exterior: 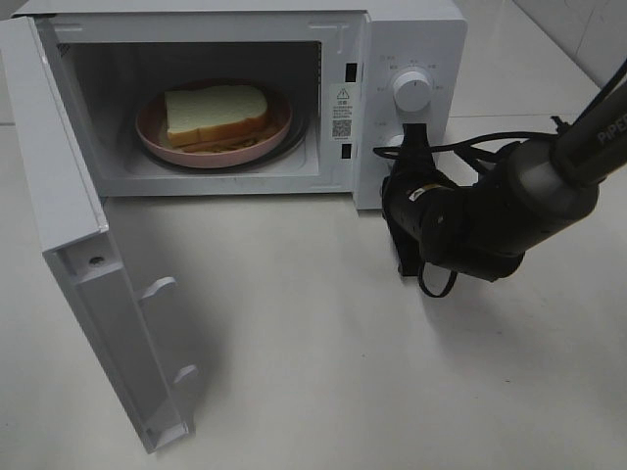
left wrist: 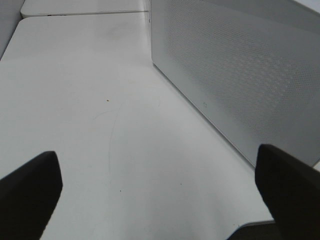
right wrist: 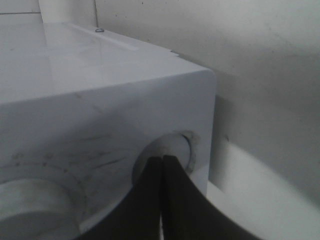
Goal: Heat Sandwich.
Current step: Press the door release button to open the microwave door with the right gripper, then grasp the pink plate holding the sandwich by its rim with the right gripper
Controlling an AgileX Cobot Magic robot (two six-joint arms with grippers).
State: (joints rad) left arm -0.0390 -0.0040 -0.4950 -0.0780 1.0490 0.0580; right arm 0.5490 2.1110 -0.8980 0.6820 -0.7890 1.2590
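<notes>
The sandwich (exterior: pixel 216 113), pale white bread with a tan crust, lies on a round pink plate (exterior: pixel 157 144) inside the open white microwave (exterior: pixel 392 39). My right gripper (exterior: pixel 411 134) is shut, its black fingertips pressed together at the round button below the lower knob (right wrist: pixel 172 144) of the control panel; the right wrist view shows the gripper (right wrist: pixel 162 161) close up with nothing between the fingers. In the left wrist view my left gripper (left wrist: pixel 160 195) is open over bare table, beside a perforated wall of the microwave (left wrist: pixel 240 65). The left arm does not show in the high view.
The microwave door (exterior: pixel 88 255) hangs wide open to the left, reaching toward the table's front. The upper knob (exterior: pixel 411 90) sits above the right gripper. A black cable (exterior: pixel 480 147) loops from the right arm next to the microwave. White table (exterior: pixel 323 352) lies in front.
</notes>
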